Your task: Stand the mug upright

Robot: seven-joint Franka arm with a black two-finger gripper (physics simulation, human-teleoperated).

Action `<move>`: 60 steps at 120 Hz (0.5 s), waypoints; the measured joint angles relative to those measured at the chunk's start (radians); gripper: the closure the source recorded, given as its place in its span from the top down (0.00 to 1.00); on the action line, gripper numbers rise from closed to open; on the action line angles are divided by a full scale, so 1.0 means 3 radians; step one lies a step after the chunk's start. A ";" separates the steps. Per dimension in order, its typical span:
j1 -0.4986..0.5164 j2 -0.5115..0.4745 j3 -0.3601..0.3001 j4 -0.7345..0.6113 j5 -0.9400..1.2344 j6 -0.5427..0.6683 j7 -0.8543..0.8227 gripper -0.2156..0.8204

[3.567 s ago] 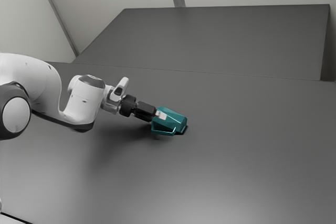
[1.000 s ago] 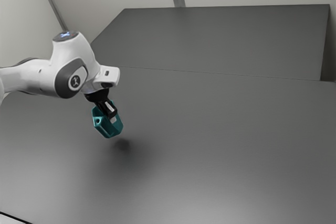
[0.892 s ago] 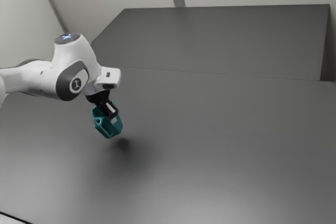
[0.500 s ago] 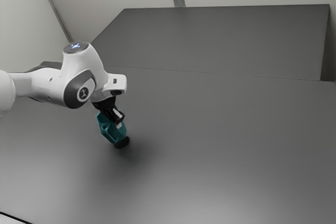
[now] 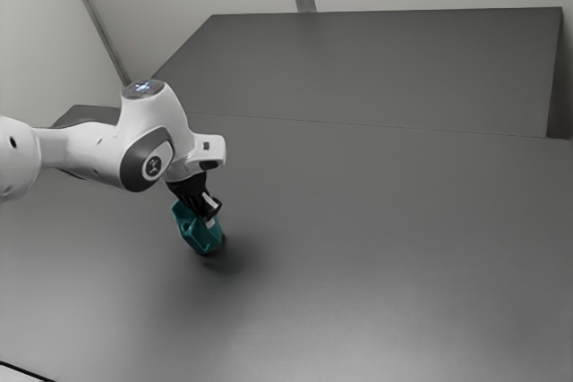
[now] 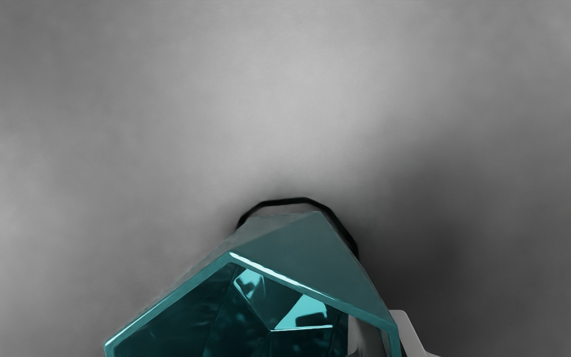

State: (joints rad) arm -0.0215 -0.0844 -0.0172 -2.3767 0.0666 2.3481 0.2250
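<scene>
My gripper (image 5: 211, 210) points down toward the table, with its fingers pinching the side wall of the teal faceted mug (image 5: 195, 231). That mug leans in the exterior view, its base low at the tabletop; whether the base touches is hard to tell. In the wrist view the mug (image 6: 295, 248) shows its open mouth and dark interior, and a dark edge rings its base. There the gripper (image 6: 389, 342) has one finger inside the mouth and one outside, the wall between them.
The grey table (image 5: 376, 248) stretches toward the exterior view's right. Beyond its seam stands a grey panel-like surface (image 5: 376, 69), with pale walls behind. A dark shadow lies beside the mug.
From lying on the table, the mug has been lifted, turned and carried toward the exterior view's left. Over the last second, my hand and the mug have come down and slightly toward that view's right.
</scene>
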 joint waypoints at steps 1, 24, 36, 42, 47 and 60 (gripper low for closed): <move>0.0000 0.0001 0.0000 0.0000 0.0000 0.0000 -0.0002 0.03; 0.0000 0.0028 0.0000 0.0000 0.0000 0.0003 -0.0048 0.03; -0.0005 0.0027 0.0000 -0.0002 -0.0006 0.0001 -0.0061 0.07; -0.0006 0.0023 0.0001 -0.0001 -0.0016 -0.0002 -0.0061 0.15; -0.0006 0.0013 0.0001 -0.0001 -0.0022 -0.0004 -0.0060 0.24; -0.0015 -0.0050 0.0001 0.0002 -0.0032 -0.0011 -0.0058 0.45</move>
State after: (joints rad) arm -0.0261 -0.0993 -0.0169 -2.3760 0.0572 2.3447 0.2075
